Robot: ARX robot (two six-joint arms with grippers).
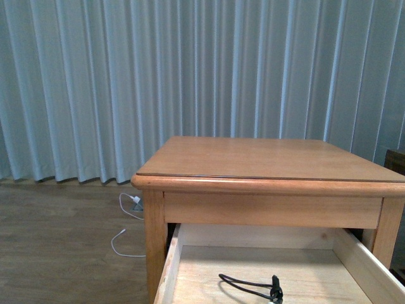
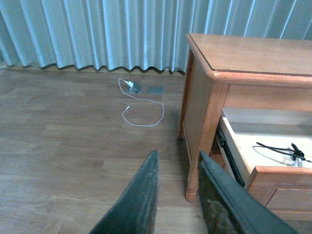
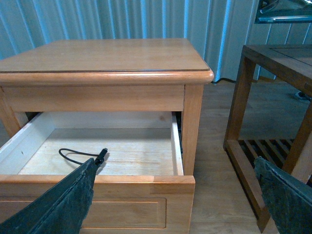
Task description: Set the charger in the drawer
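Charger [image 1: 253, 288] lies inside the drawer [image 1: 354, 261], its black looped cable flat on the pale bottom toward 6 o'clock, near the front panel; the white plug block is out of sight. The drawer stands pulled out beneath the counter [image 1: 253, 158], so the placing looks done and only closing may remain. Left pincer [image 2: 179, 155] hangs at the counter's 9 o'clock, above the floor [image 2: 73, 146], slightly spread and holding nothing. Right pincer [image 3: 174, 161] faces the drawer front, spread wide and bare, probably released.
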